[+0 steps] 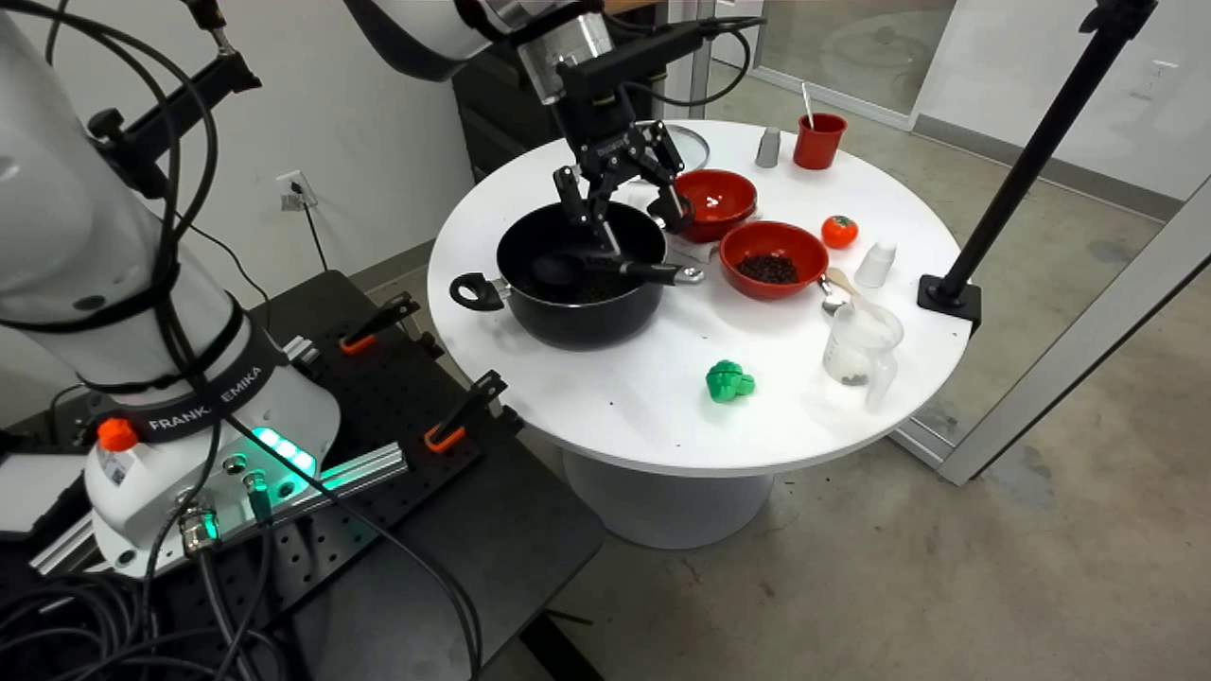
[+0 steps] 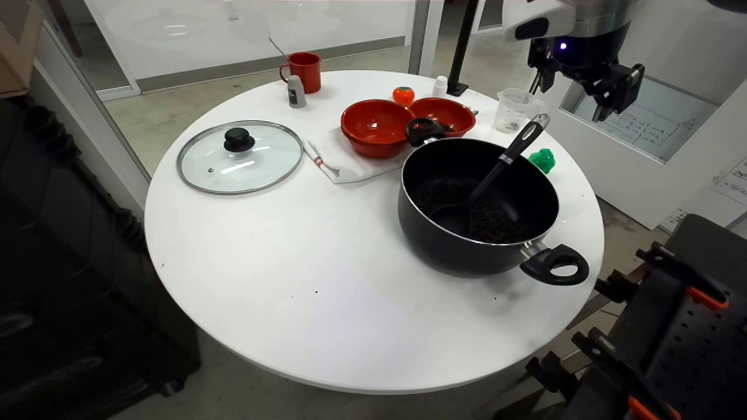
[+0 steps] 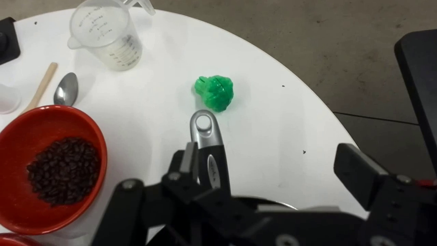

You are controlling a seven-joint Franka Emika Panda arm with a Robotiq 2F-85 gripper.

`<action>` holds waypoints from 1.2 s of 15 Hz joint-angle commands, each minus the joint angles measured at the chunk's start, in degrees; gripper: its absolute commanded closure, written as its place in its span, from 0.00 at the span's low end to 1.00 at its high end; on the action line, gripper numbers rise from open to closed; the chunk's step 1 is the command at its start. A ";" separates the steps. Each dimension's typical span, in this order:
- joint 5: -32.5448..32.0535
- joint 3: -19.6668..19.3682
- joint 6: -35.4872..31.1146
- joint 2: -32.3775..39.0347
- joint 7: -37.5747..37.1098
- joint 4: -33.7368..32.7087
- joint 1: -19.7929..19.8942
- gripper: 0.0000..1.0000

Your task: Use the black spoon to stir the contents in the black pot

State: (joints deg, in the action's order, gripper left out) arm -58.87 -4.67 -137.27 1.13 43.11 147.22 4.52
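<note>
The black pot (image 1: 587, 322) stands on the white table, and it also shows in an exterior view (image 2: 461, 256) with dark beans on its floor. The black spoon (image 2: 495, 173) leans in the pot, its bowl among the beans and its silver-tipped handle over the rim; the handle also shows in an exterior view (image 1: 651, 270) and in the wrist view (image 3: 218, 167). My gripper (image 1: 643, 227) is open and empty, raised above the table and pot. In the wrist view my gripper (image 3: 272, 165) has the handle beside its left finger; contact cannot be told. The wrist view hides most of the pot.
A red bowl of beans (image 3: 65, 171) and another red bowl (image 2: 376, 131) stand near the pot. A green toy broccoli (image 1: 728, 381), a measuring cup (image 1: 861, 342), a glass lid (image 2: 239, 166), a red mug (image 1: 819, 142) and a toy tomato (image 1: 839, 231) are on the table.
</note>
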 commanded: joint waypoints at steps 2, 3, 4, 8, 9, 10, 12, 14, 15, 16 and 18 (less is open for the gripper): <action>0.15 0.14 0.12 0.07 0.08 0.04 0.06 0.00; 0.15 0.16 0.13 0.07 0.08 0.04 0.05 0.00; 0.15 0.16 0.13 0.07 0.08 0.04 0.06 0.00; 0.61 0.75 1.52 3.60 0.36 -2.10 -0.36 0.00; 0.36 0.83 1.32 4.10 0.69 -2.44 -0.31 0.00; -0.23 0.75 -0.01 4.73 1.96 -2.92 -0.03 0.00; -1.46 0.65 -1.73 5.97 4.03 -4.01 0.36 0.00; -2.01 0.58 -2.19 7.72 6.90 -5.86 0.62 0.00; -2.29 0.55 -2.03 8.75 7.75 -6.95 0.69 0.00; -2.62 0.53 -1.49 9.92 8.26 -8.15 0.71 0.00; -2.66 0.51 -0.88 12.19 9.43 -10.04 0.95 0.00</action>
State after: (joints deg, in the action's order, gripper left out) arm -60.27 -4.09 -138.24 9.07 50.08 140.94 4.77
